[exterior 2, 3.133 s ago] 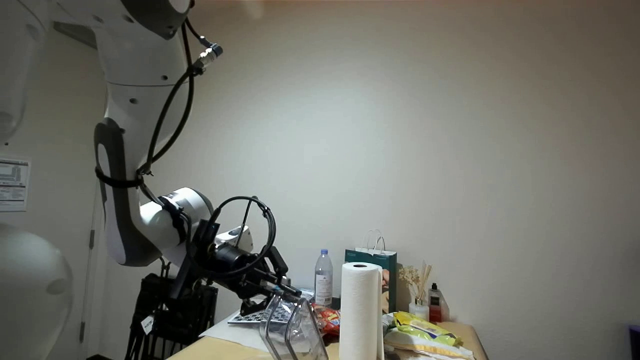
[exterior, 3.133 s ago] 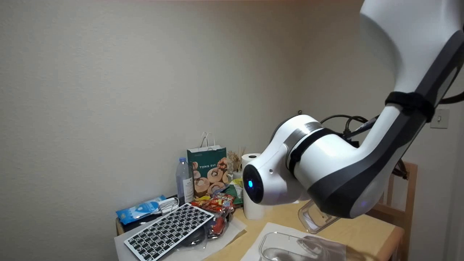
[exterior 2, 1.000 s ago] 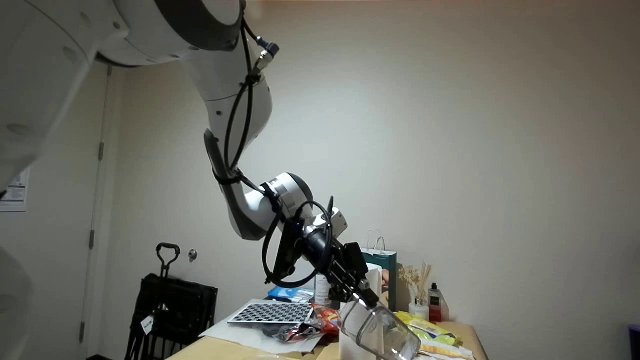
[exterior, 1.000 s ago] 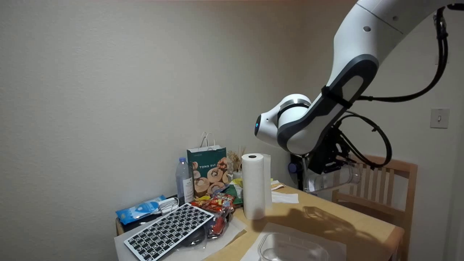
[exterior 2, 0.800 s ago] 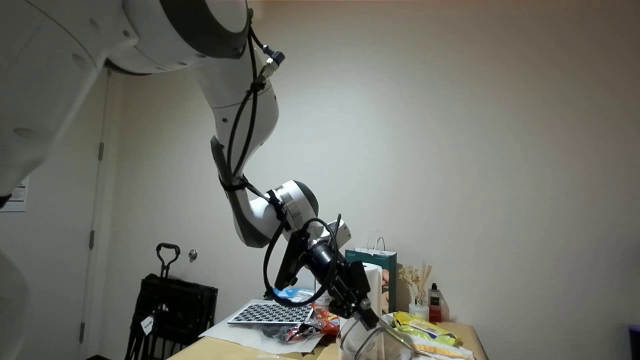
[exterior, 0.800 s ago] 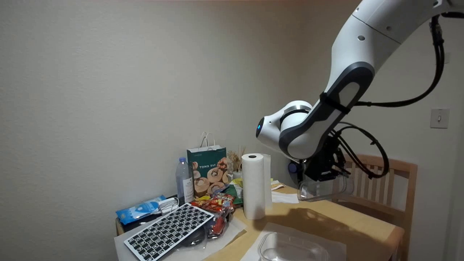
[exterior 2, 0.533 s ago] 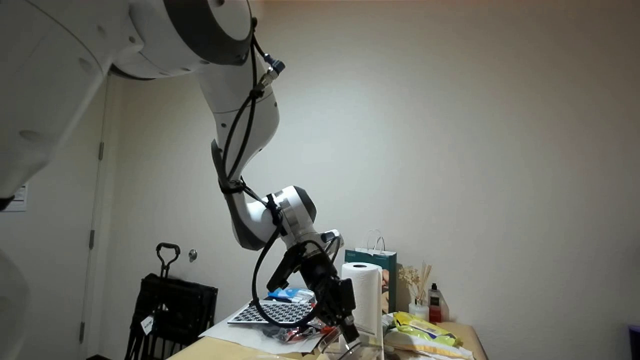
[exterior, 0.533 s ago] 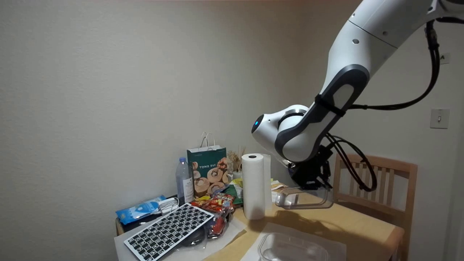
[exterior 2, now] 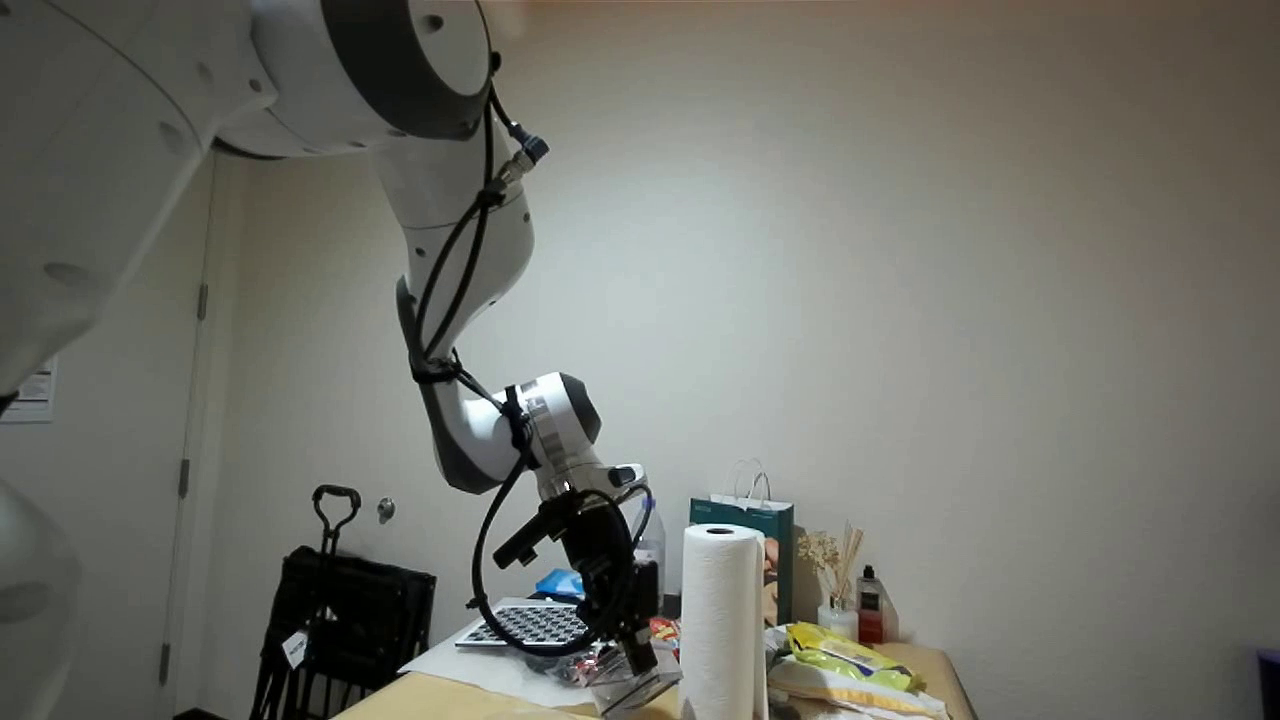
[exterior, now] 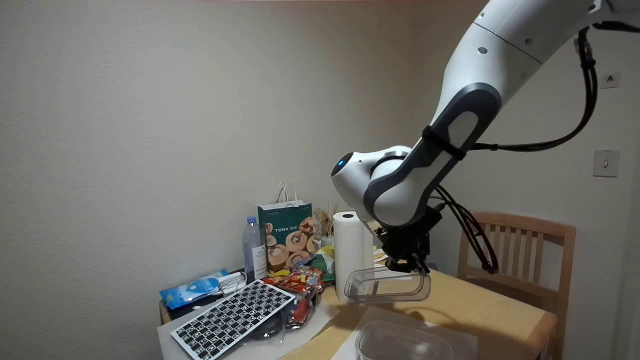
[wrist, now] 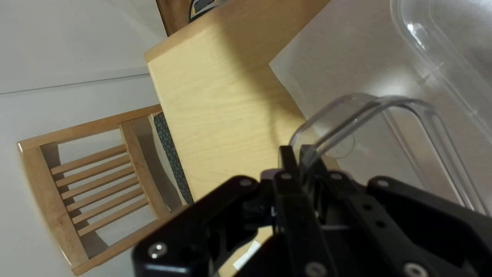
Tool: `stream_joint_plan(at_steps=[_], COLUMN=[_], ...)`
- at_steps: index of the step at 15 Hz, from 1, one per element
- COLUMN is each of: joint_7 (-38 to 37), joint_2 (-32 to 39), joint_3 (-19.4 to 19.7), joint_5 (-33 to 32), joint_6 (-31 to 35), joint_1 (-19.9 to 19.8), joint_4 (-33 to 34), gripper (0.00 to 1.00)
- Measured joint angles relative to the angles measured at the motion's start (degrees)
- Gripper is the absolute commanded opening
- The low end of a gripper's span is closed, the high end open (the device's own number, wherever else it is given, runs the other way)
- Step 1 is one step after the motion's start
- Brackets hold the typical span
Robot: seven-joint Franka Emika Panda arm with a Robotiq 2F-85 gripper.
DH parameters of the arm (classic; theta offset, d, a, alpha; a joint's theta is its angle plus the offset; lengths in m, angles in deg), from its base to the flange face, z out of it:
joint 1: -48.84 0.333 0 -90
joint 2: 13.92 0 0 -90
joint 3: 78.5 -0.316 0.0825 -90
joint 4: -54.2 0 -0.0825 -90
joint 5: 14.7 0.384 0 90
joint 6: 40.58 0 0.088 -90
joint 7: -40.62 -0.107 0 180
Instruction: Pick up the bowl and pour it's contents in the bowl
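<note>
Held bowl (exterior: 387, 287) aloft and tilted; near, not clearly over, the lower bowl (exterior: 400, 341).
Gripper (wrist: 296, 156) pinches one rim edge; off-centre grip could let it swivel. Tipping too soon would likely spill anything inside (nothing discernible) onto the paper (wrist: 334, 57).

Soft shadows fall across the table (exterior: 470, 302).

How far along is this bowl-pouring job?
Done: the pick-up, as the upper bowl is off the table. In hand: the gripper holds it tilted by its rim, near the lower bowl. Left: perhaps the pour, but no contents can be made out in either, so I can't confirm.
</note>
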Motion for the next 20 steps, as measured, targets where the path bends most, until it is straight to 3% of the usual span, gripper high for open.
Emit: stream_joint_plan(at_steps=[7,13,14,16,20], joint_7=[0.49,1.05,1.05,1.05,1.07], joint_2=[0.06,0.79,0.90,1.20,3.95], joint_3=[0.51,0.93,1.06,1.28,1.58], joint_5=[6.95,12.59,12.66,12.66,12.66], joint_6=[-5.97,-6.13,-6.13,-6.15,-6.17], joint_1=[0.19,0.19,0.19,0.19,0.21], joint_4=[-2.28,-5.90,-5.91,-5.92,-5.96], gripper=[0.02,0.02,0.35,0.41,0.67])
